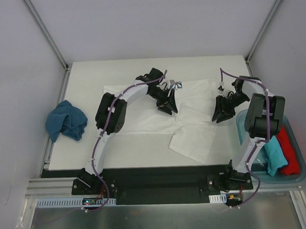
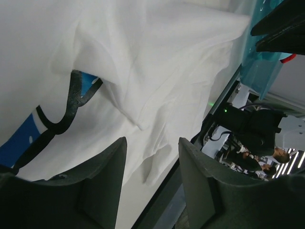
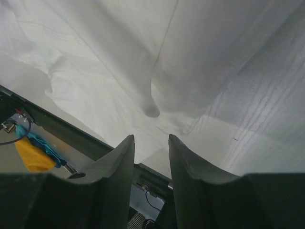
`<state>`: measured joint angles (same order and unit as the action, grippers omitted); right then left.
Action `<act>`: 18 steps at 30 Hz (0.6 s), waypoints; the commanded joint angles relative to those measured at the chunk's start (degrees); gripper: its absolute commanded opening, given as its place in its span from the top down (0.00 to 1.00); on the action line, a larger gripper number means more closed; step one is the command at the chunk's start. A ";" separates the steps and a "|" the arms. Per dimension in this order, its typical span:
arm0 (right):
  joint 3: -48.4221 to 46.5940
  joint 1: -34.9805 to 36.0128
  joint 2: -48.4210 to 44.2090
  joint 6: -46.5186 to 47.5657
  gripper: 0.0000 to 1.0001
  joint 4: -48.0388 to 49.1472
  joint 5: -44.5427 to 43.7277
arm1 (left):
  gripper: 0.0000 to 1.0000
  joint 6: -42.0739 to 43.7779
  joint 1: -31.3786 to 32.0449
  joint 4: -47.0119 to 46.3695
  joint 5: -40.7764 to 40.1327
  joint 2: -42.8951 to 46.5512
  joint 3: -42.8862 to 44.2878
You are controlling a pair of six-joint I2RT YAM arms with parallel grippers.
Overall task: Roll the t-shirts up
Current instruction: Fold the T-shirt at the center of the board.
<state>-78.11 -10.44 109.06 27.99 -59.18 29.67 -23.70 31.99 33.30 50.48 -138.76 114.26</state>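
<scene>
1. A blue-teal t-shirt [image 1: 66,120] lies bunched in a heap at the left edge of the table [image 1: 93,148], well apart from both arms.
2. The white t-shirt [image 1: 195,135] is spread over the middle of the table and reaches toward the right edge. Its blue and black print lies toward the far edge, and one loose flap points at the near edge. The cloth is wrinkled, not rolled.
3. The left gripper [image 1: 168,107] hangs low over the white t-shirt just near of the print. Its fingers [image 2: 102,181] stand fairly wide apart with nothing between them. The left wrist view shows a blue and black print [image 2: 28,133] on the cloth beyond them.
4. The right gripper [image 1: 220,112] hangs over the right side of the white t-shirt, near the right edge. Its fingers [image 3: 119,176] leave a narrow gap and hold nothing.
5. A translucent bin [image 1: 239,121] sits at the right edge, toward the near corner. It holds a teal t-shirt [image 1: 274,157] and a red t-shirt [image 1: 291,148] side by side, touching.
</scene>
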 commanded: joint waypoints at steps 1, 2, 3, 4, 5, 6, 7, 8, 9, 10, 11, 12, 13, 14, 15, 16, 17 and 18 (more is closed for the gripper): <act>-1.35 -0.55 2.38 -1.09 0.62 0.64 3.54 | 0.53 -2.84 1.23 -1.75 0.59 0.33 -0.35; -1.43 -0.46 2.65 -1.53 0.62 1.08 4.16 | 0.53 -2.75 1.32 -1.83 0.41 0.24 -0.61; -1.61 -0.37 2.91 -1.88 0.62 1.43 4.34 | 0.53 -2.84 1.50 -1.92 0.32 0.16 -0.79; -1.61 -0.29 3.70 -2.06 0.62 1.78 4.43 | 0.53 -2.84 1.59 -1.92 0.32 0.24 -1.05; -1.87 -0.29 3.97 -2.23 0.62 2.22 4.60 | 0.53 -2.84 1.67 -2.01 0.41 0.33 -1.66; -2.14 -0.20 4.49 -2.41 0.62 2.40 4.78 | 0.53 -2.93 1.76 -2.01 0.41 0.42 -2.02; -2.40 -0.20 4.85 -2.50 0.62 2.49 5.13 | 0.53 -3.10 1.94 -2.10 0.41 0.51 -2.37; -2.66 -0.11 5.72 -2.59 0.62 2.75 5.48 | 0.53 -3.19 2.03 -2.10 0.50 0.51 -2.81; -3.36 -0.11 6.08 -2.76 0.62 2.84 5.92 | 0.53 -3.28 2.03 -2.18 0.50 0.42 -2.99; -3.80 -0.11 6.52 -2.85 0.62 2.93 6.97 | 0.53 -3.28 2.03 -2.27 0.50 0.33 -3.07; -4.16 -0.02 7.22 -2.94 0.62 3.19 7.50 | 0.53 -3.19 2.11 -2.36 0.50 -0.02 -3.16; -5.03 0.06 7.49 -3.03 0.65 3.19 8.03 | 0.53 -3.19 2.11 -2.45 0.50 -0.02 -3.16; -5.56 0.24 7.84 -3.37 0.68 3.19 8.64 | 0.53 -3.19 2.11 -2.54 0.41 -0.19 -3.08; -6.09 0.33 8.27 -3.47 0.73 2.84 9.08 | 0.53 -3.10 2.29 -2.54 0.24 -0.46 -2.99; -6.88 0.33 8.28 -3.55 0.83 2.58 9.79 | 0.53 -2.93 2.38 -2.54 0.23 -0.55 -2.90; -7.15 0.24 8.19 -3.99 0.87 2.23 11.53 | 0.53 -2.67 2.46 -2.62 0.15 -0.37 -2.73; -7.32 0.15 8.02 -4.43 0.90 1.79 12.59 | 0.52 -2.58 2.64 -2.63 0.15 -0.29 -2.81; -7.24 0.24 7.49 -4.96 0.97 1.44 13.82 | 0.51 -2.49 2.82 -2.54 0.15 -0.11 -2.90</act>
<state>-82.81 -10.37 117.49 24.99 -55.75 36.93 -25.15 33.82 30.65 50.48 -138.80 111.55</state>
